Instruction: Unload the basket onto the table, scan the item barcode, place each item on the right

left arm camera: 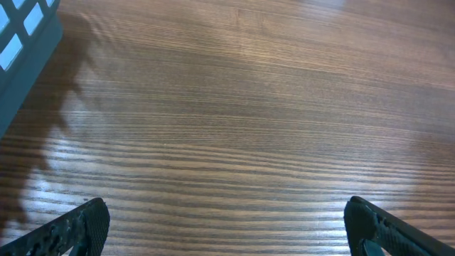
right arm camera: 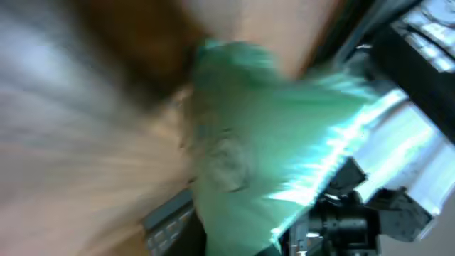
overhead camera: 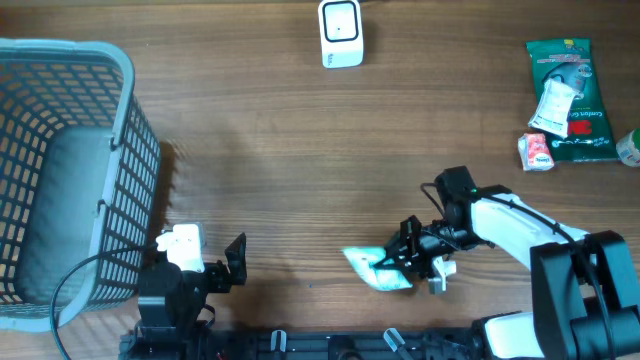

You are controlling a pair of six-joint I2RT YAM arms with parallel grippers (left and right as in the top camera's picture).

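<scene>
A pale green packet (overhead camera: 375,268) lies low at the table's front, right of centre. My right gripper (overhead camera: 407,256) is at its right end and looks shut on it. The right wrist view is blurred by motion, and the green packet (right arm camera: 263,142) fills it right up against the jaws. A white scanner (overhead camera: 341,33) stands at the far middle edge. At the front left my left gripper (overhead camera: 234,264) hangs over bare wood. It is open wide, with its fingertips (left arm camera: 85,224) far apart and nothing between them.
A large grey-blue basket (overhead camera: 120,120) takes up the left side, and its corner (left arm camera: 21,50) shows in the left wrist view. At the far right lie a dark green packet (overhead camera: 572,90), a small red-and-white item (overhead camera: 537,151) and a green object (overhead camera: 630,148) at the edge.
</scene>
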